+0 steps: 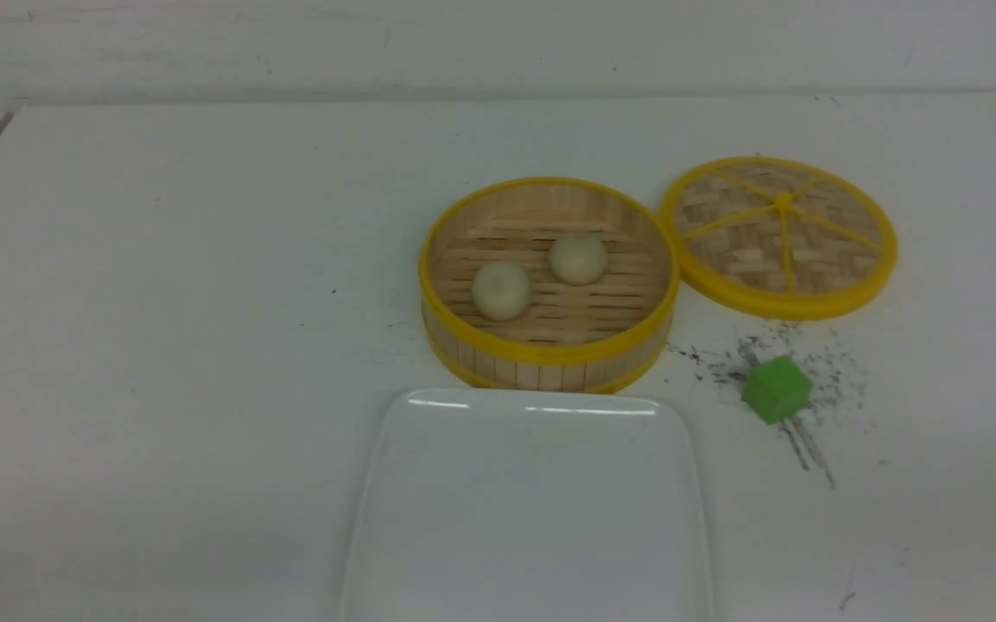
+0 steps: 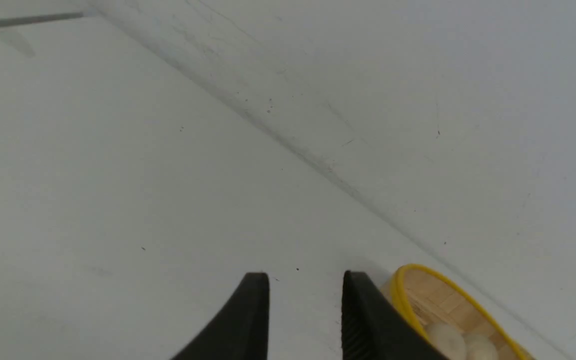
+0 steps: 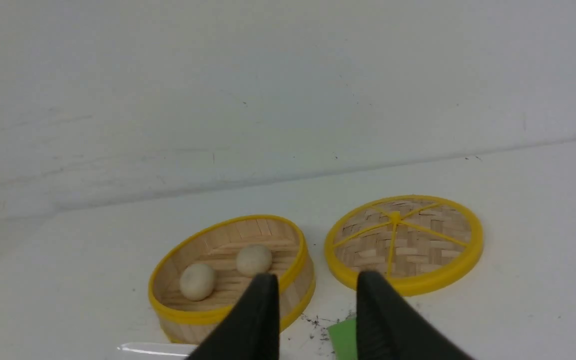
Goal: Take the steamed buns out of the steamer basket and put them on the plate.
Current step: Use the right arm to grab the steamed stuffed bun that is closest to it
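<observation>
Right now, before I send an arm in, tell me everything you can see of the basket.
The basket is round and deep, with pale wooden plank walls, a slatted floor and yellow rims top and bottom. It stands upright and uncovered on the table. Two buns rest apart on its floor. The plate lies just in front; whether they touch is unclear. The lid lies close on its right, a narrow gap between.

I find the front view set between the arms, looking forward and down across the tabletop (image 1: 161, 259). The left wrist view sits low, close to the tabletop, facing past its fingers (image 2: 248, 320) toward the back wall (image 2: 467, 100). The right wrist view sits higher and farther back. All three share the steamer basket (image 1: 549, 367); the left wrist view catches only its edge.
</observation>
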`<state>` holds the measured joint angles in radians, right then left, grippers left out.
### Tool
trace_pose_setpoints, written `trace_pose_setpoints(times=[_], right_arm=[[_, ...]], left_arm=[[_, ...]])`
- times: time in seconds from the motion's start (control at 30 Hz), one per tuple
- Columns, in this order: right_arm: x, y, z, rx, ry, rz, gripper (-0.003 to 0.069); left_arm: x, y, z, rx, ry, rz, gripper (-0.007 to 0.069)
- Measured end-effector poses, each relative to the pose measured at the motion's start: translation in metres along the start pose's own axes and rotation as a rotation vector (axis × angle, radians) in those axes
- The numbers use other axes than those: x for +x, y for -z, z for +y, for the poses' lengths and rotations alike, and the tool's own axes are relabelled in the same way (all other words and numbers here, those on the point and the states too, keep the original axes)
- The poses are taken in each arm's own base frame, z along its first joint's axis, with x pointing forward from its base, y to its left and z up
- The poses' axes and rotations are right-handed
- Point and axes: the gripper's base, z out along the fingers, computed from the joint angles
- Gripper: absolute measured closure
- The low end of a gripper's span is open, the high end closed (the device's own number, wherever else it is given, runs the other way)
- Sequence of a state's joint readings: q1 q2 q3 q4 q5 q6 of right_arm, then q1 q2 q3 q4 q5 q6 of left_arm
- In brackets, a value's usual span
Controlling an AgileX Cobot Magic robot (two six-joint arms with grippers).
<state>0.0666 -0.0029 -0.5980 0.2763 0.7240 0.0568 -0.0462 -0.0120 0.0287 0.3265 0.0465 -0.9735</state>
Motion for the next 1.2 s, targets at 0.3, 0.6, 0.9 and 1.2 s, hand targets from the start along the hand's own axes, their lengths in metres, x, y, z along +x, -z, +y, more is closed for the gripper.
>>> trace_pose_setpoints(times=[0.3,0.6,0.9,1.2], right_arm=[[0.003,-0.008,0.002,-0.034,0.046,0.072,0.0417],[-0.042,-0.056,0.016,-0.123,0.154,0.26,0.0328],[-0.096,-0.118,0.018,-0.116,0.192,0.32,0.0307],[-0.133,-0.212,0.014,-0.149,0.211,0.516,0.0306]], left_arm=[[-0.002,0.0,-0.003,0.03,-0.093,-0.023,0.0335],[-0.014,0.002,-0.01,0.027,-0.022,-0.046,0.0187],[-0.072,-0.007,-0.053,0.059,-0.077,-0.102,0.0207],[-0.102,-0.034,-0.078,0.056,-0.145,-0.078,0.0258]])
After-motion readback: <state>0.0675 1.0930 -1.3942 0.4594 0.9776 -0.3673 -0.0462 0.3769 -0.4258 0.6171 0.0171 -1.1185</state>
